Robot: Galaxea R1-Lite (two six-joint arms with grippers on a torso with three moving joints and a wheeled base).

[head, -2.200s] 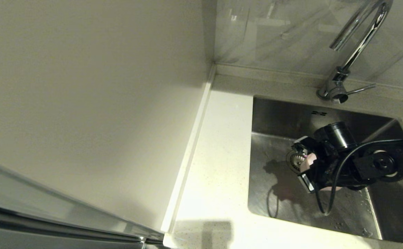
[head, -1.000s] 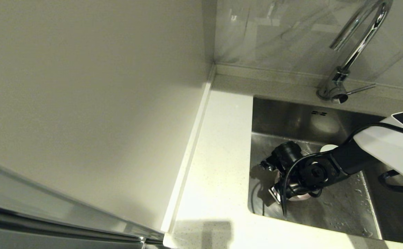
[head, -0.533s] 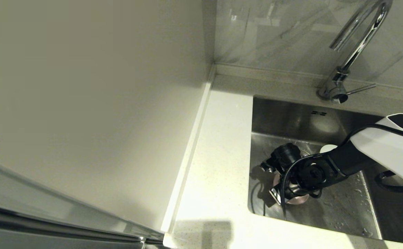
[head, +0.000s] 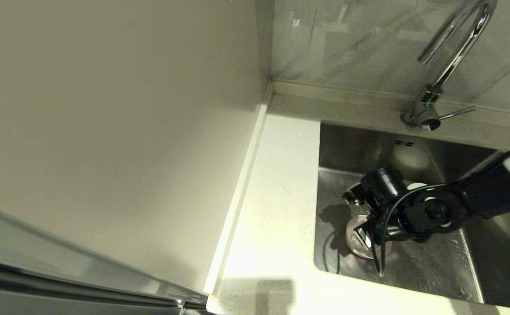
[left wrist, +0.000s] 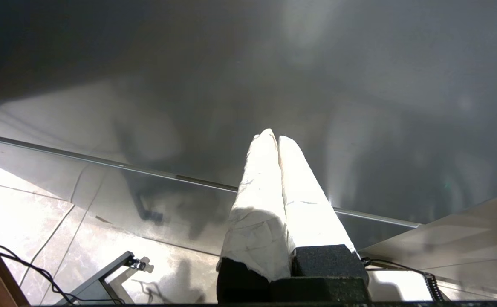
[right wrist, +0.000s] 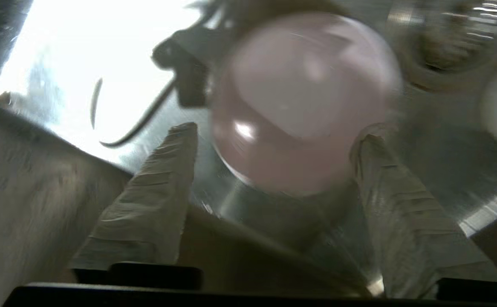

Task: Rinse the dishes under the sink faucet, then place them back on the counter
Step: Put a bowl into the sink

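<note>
A pale pink dish [head: 359, 245] lies on the floor of the sink [head: 434, 267], near its left wall. My right gripper [head: 363, 229] hangs just over the dish, open, fingers spread less wide than the dish [right wrist: 304, 98] and apart from it. In the right wrist view the gripper [right wrist: 279, 133] holds nothing. A pale white dish [head: 417, 187] peeks out behind the right arm, further back in the sink. The sink faucet [head: 452, 57] rises at the back right; no water shows. My left gripper [left wrist: 274, 136] is shut and parked away from the sink.
The counter [head: 277, 210] runs along the sink's left and front edges. A cream wall panel [head: 106, 131] stands to the left. The drain [right wrist: 436, 55] lies beyond the pink dish. Water drops dot the sink floor.
The right gripper has opened and let go of the pink dish, which now rests on the sink floor. The arm has drawn back a little to the right.
</note>
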